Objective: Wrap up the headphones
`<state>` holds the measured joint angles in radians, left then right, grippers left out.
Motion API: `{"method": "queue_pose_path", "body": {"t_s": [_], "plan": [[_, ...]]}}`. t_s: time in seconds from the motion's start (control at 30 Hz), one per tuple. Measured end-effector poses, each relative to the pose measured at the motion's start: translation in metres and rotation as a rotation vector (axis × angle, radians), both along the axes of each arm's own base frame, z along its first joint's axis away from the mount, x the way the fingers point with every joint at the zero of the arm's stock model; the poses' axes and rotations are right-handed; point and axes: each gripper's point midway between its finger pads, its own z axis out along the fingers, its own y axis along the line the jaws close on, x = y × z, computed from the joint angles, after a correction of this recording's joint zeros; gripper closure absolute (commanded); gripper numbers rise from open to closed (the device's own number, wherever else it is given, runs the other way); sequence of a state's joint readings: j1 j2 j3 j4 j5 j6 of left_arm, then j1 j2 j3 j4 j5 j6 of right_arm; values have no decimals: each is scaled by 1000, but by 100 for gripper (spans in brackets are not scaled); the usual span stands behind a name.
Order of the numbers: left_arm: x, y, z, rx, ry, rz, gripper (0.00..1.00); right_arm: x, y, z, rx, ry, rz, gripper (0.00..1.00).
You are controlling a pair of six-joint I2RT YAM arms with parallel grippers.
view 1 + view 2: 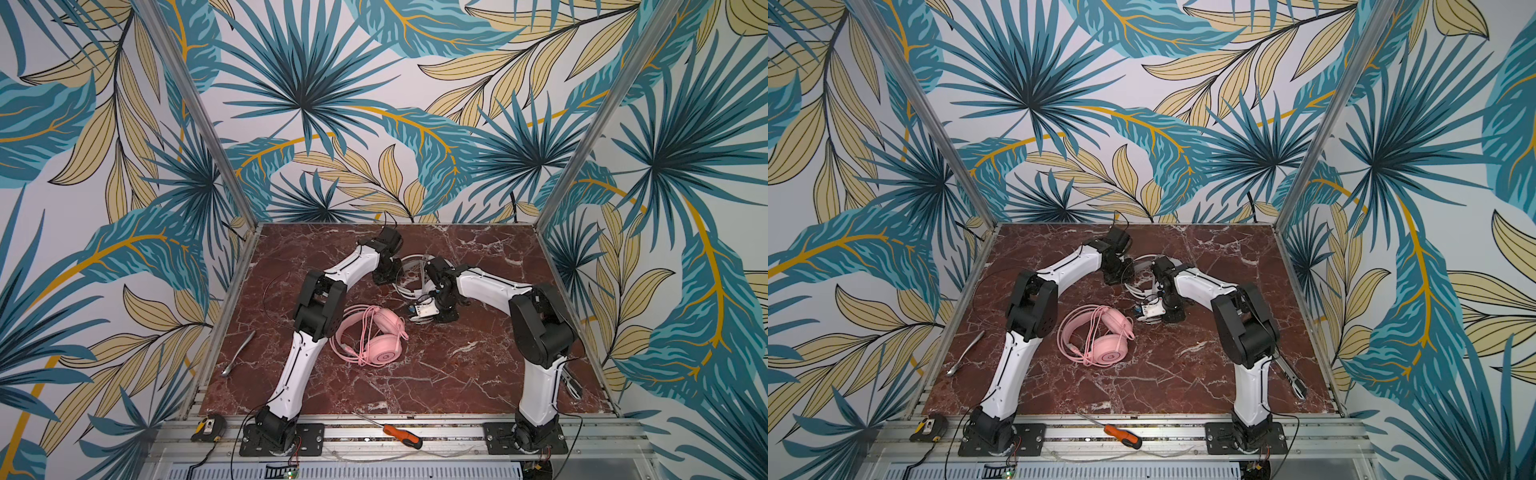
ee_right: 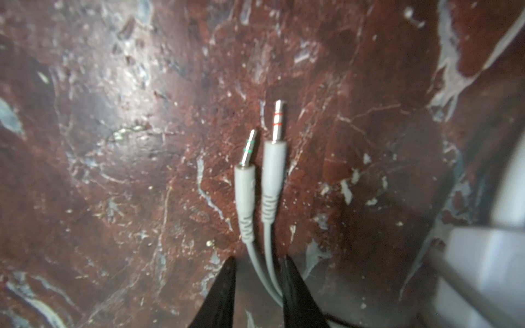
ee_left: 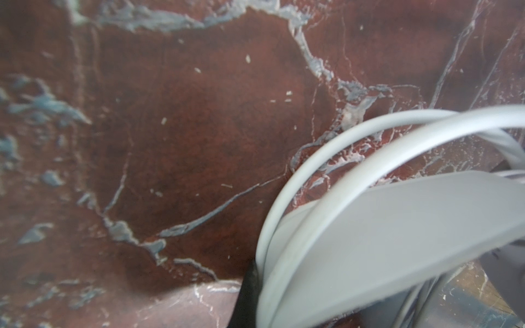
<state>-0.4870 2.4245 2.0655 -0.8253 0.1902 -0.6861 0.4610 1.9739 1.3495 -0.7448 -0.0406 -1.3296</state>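
Right wrist view shows the right gripper with its two black fingers standing apart, one on each side of two thin white leads. The leads end in a pair of jack plugs that lie side by side on the red marble worktop, one with green rings and one with red. The leads pass through the gap unpinched, though one of them brushes a finger.

In both top views the pink headset lies flat near the middle of the worktop, with its pink cable looped over it. The white headset sits just beyond the pink headset, on the far side from the arm bases. The two arms largely cover it. The left gripper is down at the white headset, beyond the pink headset. The right gripper is low over the worktop, beyond the pink headset and a little to its right.

In the left wrist view, the flat white headband and loops of white cable lie right against one black finger, and the other finger is out of sight. That gripper is closed, but whether it clamps the cable cannot be told.

A spoon lies well to the left of the pink headset, and a screwdriver lies nearer the arm bases than it.
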Motion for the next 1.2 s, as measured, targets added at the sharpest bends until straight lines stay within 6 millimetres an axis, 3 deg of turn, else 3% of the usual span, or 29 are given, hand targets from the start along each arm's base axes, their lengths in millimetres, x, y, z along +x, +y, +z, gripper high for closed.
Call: {"method": "queue_pose_path", "body": {"t_s": [0.1,0.3,0.63,0.8,1.2], "plan": [[0,0,0,0,0,0,100,-2,0,0,10,-18,2,80],[0,0,0,0,0,-1,100,0,4,0,44,-74,12,100],[0,0,0,0,0,-1,100,6,18,3,149,-145,-9,100],[0,0,0,0,0,-1,100,-5,33,6,248,-80,-56,100],[-1,-1,0,-5,3,-8,100,-14,47,63,519,-61,-213,100]]}}
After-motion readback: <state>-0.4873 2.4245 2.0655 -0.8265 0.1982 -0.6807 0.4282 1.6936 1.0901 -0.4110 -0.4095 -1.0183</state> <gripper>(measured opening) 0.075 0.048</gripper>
